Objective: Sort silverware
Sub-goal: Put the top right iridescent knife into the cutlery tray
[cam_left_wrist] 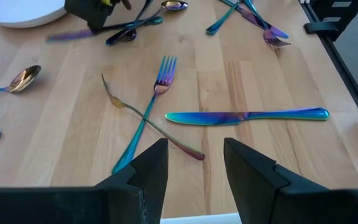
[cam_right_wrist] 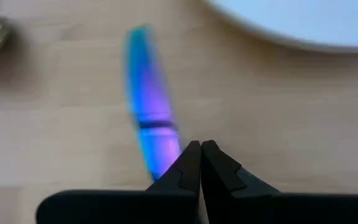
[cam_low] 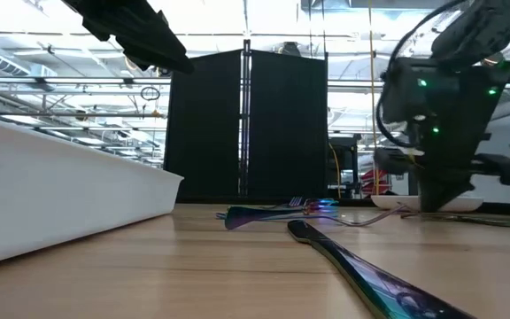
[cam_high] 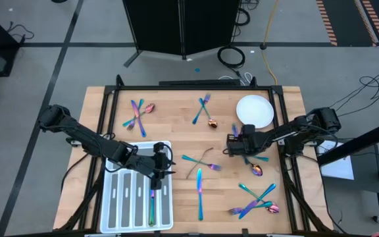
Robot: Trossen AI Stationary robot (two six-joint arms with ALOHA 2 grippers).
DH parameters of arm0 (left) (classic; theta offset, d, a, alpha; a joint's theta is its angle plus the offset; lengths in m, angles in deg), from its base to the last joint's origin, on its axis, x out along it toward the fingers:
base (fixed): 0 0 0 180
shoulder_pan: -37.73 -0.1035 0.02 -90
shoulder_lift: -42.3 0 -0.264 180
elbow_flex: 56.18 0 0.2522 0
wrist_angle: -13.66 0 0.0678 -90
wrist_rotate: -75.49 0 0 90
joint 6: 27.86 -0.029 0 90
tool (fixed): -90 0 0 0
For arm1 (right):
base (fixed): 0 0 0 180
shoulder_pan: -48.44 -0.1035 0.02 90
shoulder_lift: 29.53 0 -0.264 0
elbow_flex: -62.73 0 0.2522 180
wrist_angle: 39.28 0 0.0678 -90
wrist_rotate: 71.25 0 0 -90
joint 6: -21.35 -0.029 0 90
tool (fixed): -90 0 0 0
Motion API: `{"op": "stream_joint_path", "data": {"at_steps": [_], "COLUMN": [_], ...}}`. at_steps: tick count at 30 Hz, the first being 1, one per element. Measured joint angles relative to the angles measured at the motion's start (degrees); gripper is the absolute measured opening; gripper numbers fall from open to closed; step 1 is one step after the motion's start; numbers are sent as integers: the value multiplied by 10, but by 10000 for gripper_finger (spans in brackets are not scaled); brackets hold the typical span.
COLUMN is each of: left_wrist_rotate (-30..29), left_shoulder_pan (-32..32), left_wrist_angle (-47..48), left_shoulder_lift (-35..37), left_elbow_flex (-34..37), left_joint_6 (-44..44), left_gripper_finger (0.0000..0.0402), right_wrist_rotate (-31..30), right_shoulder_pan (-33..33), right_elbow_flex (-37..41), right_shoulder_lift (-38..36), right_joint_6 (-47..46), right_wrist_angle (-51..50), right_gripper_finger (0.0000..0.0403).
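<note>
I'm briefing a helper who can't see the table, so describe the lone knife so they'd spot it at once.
Start at the white tray on the table's near left. Just to its right, on the near side of the crossed forks, the knife lies alone, pointing lengthwise toward the near edge. It is long, straight, teal-to-purple, and touches no other piece.

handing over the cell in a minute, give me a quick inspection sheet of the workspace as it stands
surface: wooden table, mostly bare between pieces.
job's things: silverware scattered in small piles; a knife lies alone beside two crossed forks; one piece already in the white tray.
clutter: white plate at the far right of the table.
grippers: left gripper open and empty over the tray's far end; right gripper shut and empty near the plate.
cables: a coiled cable and a yellow lead on the floor beyond the table.
surroundings: black panel behind the table; people: nothing seen.
</note>
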Motion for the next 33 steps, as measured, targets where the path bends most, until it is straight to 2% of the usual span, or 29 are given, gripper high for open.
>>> {"op": "stream_joint_path", "data": {"at_steps": [7, 12, 15, 24, 29, 33], "left_wrist_rotate": [0, 0, 0, -5, -6, -6], "left_shoulder_pan": [0, 0, 0, -7, -7, -14], "left_wrist_angle": [-3, -2, 1, -3, -3, -1], "left_shoulder_lift": [0, 0, 0, 0, 0, 0], "left_elbow_flex": [0, 0, 0, 0, 0, 0], "left_joint_6": [0, 1, 1, 0, -7, -29], "left_gripper_finger": [157, 157, 157, 157, 157, 157], "right_wrist_rotate": [-1, -41, -37, -21, -8, -8], "right_shoulder_pan": [0, -6, -14, -13, -13, -8], "right_elbow_flex": [-2, -17, -31, -35, -35, -36], "right_shoulder_lift": [0, 0, 0, 6, 40, 79], "right_joint_6": [137, 155, 186, 185, 179, 186], "right_wrist_angle": [133, 138, 148, 143, 158, 217], "right_gripper_finger": [0, 0, 0, 0, 0, 0]}}
